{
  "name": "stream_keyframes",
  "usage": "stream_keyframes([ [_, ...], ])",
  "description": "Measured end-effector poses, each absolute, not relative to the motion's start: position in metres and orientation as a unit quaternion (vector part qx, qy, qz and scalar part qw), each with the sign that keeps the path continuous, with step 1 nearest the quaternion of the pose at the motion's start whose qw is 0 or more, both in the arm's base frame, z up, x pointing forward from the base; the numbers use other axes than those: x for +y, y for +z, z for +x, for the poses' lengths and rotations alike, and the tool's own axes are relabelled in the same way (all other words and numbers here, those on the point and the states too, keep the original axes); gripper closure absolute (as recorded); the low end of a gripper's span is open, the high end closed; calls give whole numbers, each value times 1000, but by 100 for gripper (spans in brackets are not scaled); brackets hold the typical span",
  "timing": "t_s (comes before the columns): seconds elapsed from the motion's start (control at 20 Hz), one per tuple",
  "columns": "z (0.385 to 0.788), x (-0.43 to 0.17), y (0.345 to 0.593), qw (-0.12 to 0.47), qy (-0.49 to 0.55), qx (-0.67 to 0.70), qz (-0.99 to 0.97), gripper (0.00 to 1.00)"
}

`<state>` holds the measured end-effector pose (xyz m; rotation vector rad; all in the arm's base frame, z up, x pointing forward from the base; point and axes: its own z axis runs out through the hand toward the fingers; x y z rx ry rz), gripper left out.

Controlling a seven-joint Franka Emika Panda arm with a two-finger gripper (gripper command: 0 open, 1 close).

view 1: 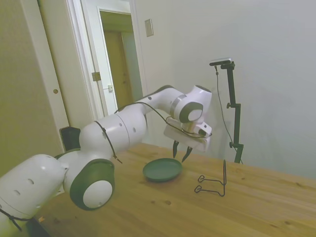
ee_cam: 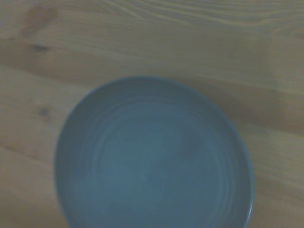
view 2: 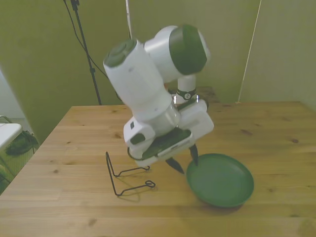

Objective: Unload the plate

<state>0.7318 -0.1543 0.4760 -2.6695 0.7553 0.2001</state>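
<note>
Lying flat on the wooden table (view 1: 256, 197), the round, shallow, dark green plate (view 1: 162, 169) sits just below the side view's centre; in the front view the same plate (view 2: 220, 178) lies at lower right, near the table's (view 2: 276, 123) front edge. The white arm's two-finger gripper (view 1: 179, 153) hangs over the plate's far rim in the side view, its two dark fingers spread apart and grasping nothing, their tips just above the rim. In the front view the gripper (view 2: 183, 161) stands at the plate's left rim, one fingertip close to the rim and the other over bare wood beside it; whether either tip touches cannot be told. A thin black wire stand (view 1: 213, 181) rests on the table to the right of the plate in the side view, apart from it. In the front view this stand (view 2: 126, 175) is at lower left of centre. The wrist view, blurred, shows the plate's (ee_cam: 152, 161) ringed inner surface, filling the lower part of the frame, with wood grain around it.
</note>
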Motion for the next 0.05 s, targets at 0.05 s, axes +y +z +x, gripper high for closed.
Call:
stream_keyframes([
  [0.05, 724, -152, 496, 177, 72, 266, -945, 0],
])
